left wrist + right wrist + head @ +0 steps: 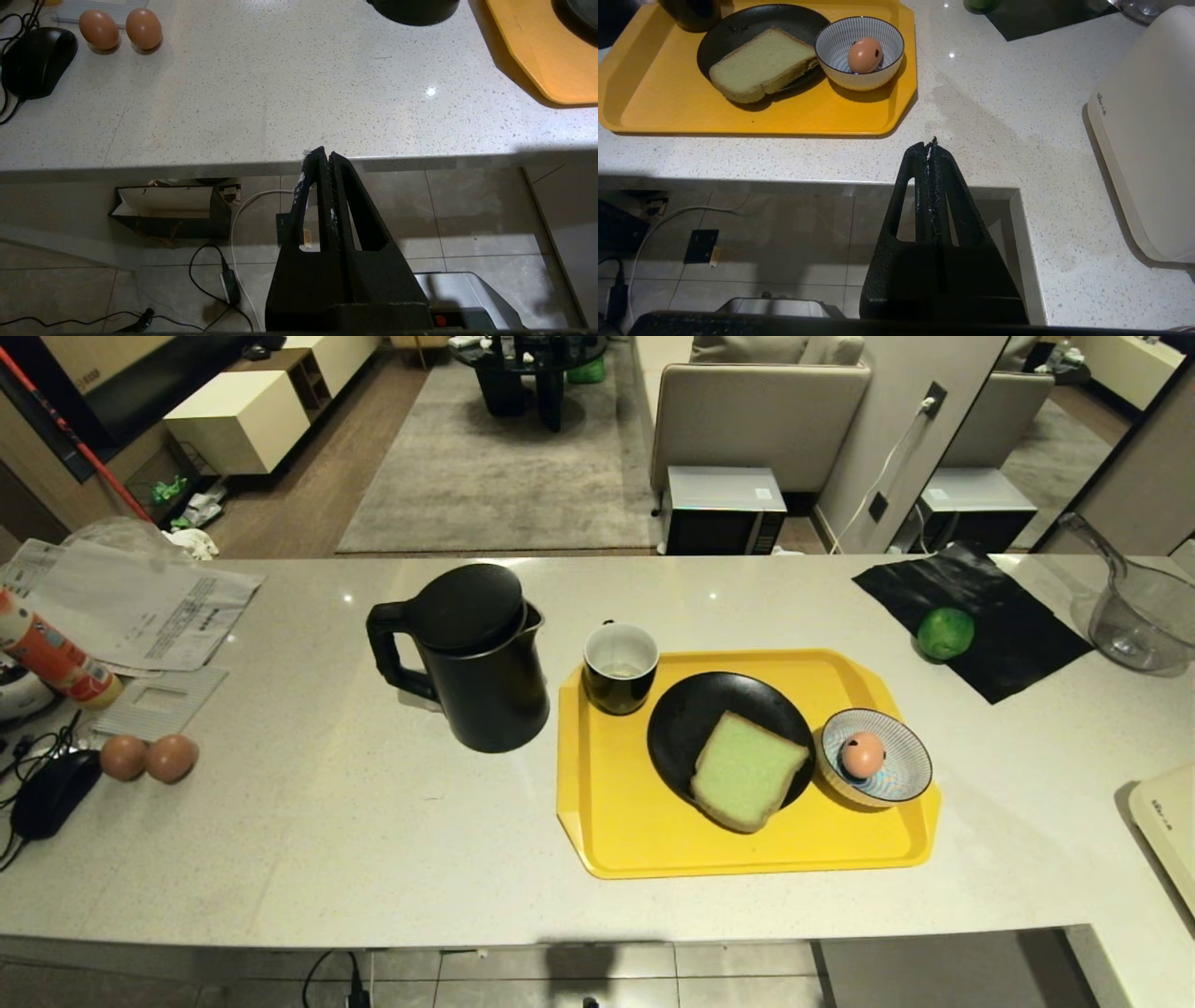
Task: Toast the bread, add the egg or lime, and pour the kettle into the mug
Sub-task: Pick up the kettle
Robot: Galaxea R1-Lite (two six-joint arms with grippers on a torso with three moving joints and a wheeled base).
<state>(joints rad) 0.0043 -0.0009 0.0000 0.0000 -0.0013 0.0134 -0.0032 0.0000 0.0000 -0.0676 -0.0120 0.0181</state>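
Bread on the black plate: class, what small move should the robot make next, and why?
Probably open the right claw and reach it toward the bread. The slice lies untoasted on the plate, both claws are shut and empty at the counter's edge, and the right one is nearer.

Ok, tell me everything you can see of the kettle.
The kettle is a tall matte-black cylinder with a round black lid, closed, a small spout at its rim toward the mug, and a black loop handle pointing the opposite way, to the robot's left. It stands upright on the pale speckled counter, just left of the yellow tray and apart from it. Nothing grips it.
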